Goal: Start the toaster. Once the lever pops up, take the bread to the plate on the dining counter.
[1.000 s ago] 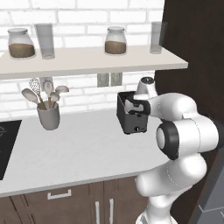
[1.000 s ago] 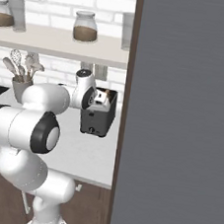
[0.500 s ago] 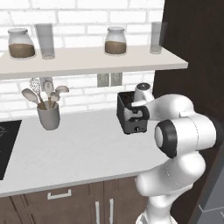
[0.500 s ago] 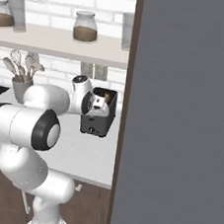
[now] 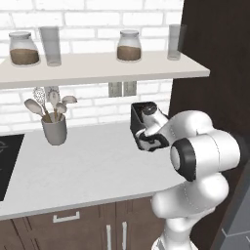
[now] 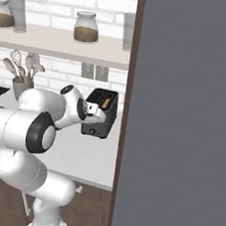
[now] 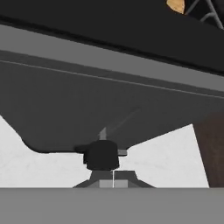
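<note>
Fingers (image 7: 113, 179) pressed together, grasping nothing, just below the small dark lever knob (image 7: 101, 154) low on the front of the toaster (image 5: 142, 117), standing at the table's (image 5: 78, 171) far right.

A pale speckled tabletop (image 5: 88, 171) runs along a white brick wall, above dark wood cabinet fronts with light handles. At its far left edge a black cooktop (image 5: 6, 163) is set into the surface. A grey utensil cup (image 5: 54, 131), holding spoons and a whisk, stands toward the back. The toaster (image 5: 141, 122) stands on the tabletop near its right end, beside a tall dark panel. Above, a pale shelf (image 5: 97, 68) carries two lidded jars (image 5: 23, 49) with brown contents and two clear glasses (image 5: 51, 45), one jar beside each glass.
</note>
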### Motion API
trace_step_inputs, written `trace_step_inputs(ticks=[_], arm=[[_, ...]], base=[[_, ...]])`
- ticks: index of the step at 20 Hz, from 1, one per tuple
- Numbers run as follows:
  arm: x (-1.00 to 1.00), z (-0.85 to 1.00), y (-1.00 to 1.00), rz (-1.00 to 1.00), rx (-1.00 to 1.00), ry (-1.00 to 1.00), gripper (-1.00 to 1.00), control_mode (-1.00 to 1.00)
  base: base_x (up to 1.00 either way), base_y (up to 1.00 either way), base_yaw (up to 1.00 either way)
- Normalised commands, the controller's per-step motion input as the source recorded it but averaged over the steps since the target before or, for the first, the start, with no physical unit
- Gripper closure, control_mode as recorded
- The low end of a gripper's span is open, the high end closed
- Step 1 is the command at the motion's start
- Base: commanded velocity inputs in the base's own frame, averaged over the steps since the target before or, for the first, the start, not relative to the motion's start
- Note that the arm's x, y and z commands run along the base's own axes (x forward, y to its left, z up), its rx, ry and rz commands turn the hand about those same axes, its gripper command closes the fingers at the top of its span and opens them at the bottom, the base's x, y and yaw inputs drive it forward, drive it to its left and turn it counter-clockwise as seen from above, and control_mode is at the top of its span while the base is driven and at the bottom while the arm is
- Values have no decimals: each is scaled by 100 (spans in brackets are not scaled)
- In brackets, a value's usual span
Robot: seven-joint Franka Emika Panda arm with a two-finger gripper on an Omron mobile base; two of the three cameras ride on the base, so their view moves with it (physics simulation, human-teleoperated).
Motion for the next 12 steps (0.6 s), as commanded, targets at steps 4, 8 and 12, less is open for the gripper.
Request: trace_step_inputs(ticks=[4, 8, 12], arm=[[-82, -64, -3, 0, 0, -6, 100, -100], [-63, 66, -20, 0, 13, -4, 100, -100], [-19, 100, -6, 0, 10, -3, 100, -100]], base=[[0, 0, 0], [0, 0, 0], [0, 0, 0]])
